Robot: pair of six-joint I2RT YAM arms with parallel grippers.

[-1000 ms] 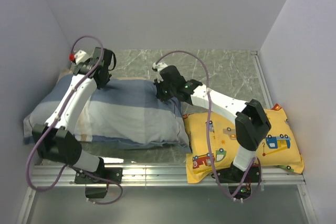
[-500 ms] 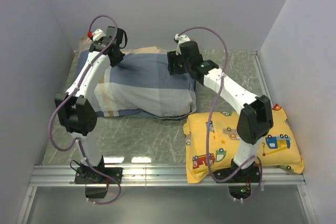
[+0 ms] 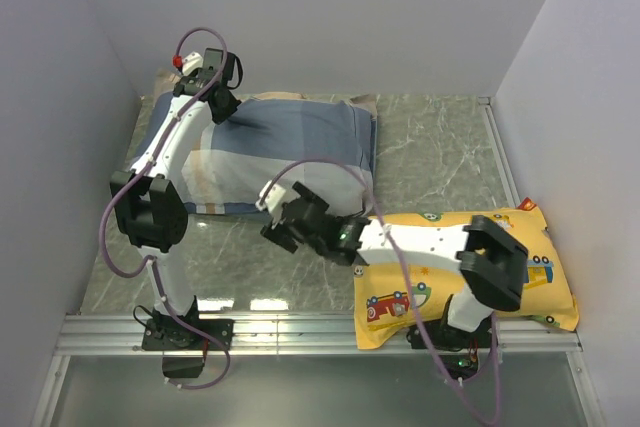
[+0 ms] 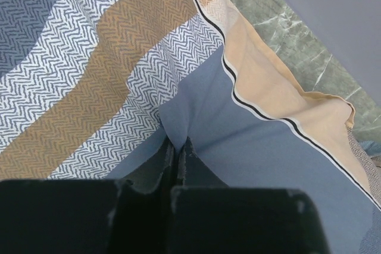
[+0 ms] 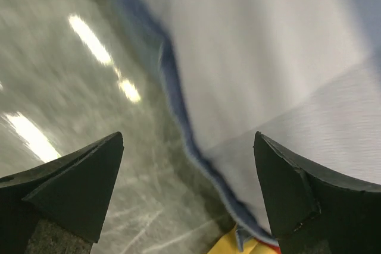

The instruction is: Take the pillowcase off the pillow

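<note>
The striped blue and pale grey pillowcase lies bulging at the far left of the table, against the back wall. The pillow is hidden inside it. My left gripper is at the case's far left corner, shut on a fold of its blue cloth; the jaws pinch the fold tight beside the beige edging. My right gripper hangs open over the near edge of the case. Its fingers straddle the blue hem with nothing between them.
A yellow vehicle-print pillow lies at the near right under the right arm. Marble tabletop shows at the far right and before the case. Walls close in left, back and right. A metal rail runs along the near edge.
My right gripper let go of the case's far right edge, opened wide and swung back to its near edge. The left gripper kept its grip; the case now lies flatter against the back wall.
</note>
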